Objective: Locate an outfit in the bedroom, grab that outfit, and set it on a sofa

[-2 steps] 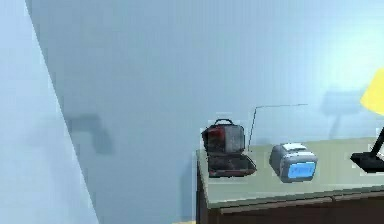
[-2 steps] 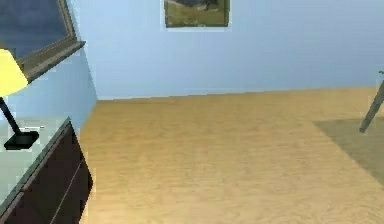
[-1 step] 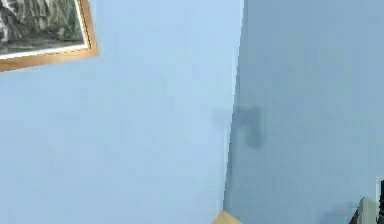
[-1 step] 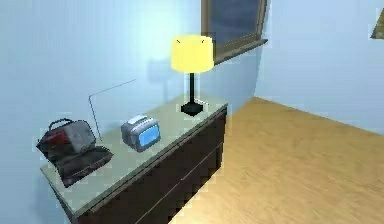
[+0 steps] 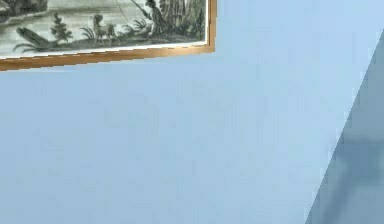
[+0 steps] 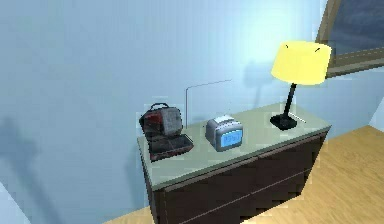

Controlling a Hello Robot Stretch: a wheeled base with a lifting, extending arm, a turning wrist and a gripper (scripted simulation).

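Ahead, a framed picture (image 5: 105,30) is hanging, cut off above — the arm side view is showing a dresser (image 6: 258,137) bearing a lamp (image 6: 298,75), a small alarm clock and an indistinct dark bundle (image 6: 164,128); the gripper's state cannot be told.

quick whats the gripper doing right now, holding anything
gripper: cannot be told from these pictures. The arm side view looks at a dresser with a yellow lamp on it.
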